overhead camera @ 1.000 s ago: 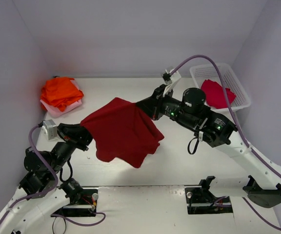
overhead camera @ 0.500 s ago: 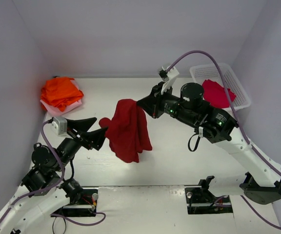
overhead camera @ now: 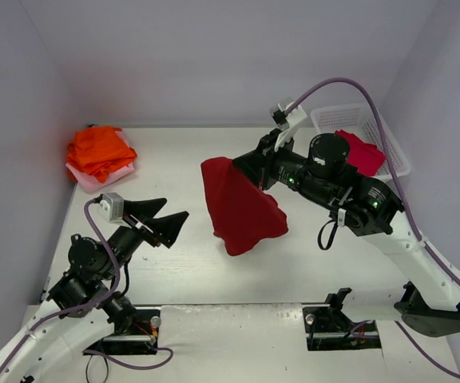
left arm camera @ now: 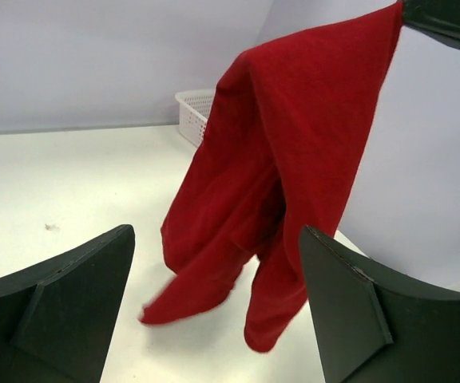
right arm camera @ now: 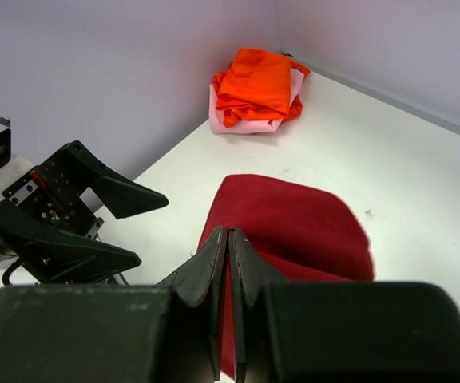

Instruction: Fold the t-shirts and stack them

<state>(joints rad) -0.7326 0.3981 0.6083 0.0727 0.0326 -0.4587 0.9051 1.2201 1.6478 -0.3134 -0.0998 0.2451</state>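
Dark red t-shirt hangs bunched from the right hand near the middle of the table. In the right wrist view the two fingers of that hand are pressed together with the cloth pinched between them. The shirt drapes down in loose folds. I cannot tell whether its lowest edge touches the table or hangs just above it.

The left hand sits at about 8 o'clock from the shirt, clear of it, with its fingers spread wide and nothing between them. In its own wrist view, the left hand faces the hanging shirt through the gap.

At about 10 o'clock on the table, in the far corner, folded orange t-shirts lie on top of a pale pink t-shirt. The right wrist view shows the same pile, orange over pink.

At about 2 o'clock a white basket stands against the wall with a crimson t-shirt crumpled inside it.
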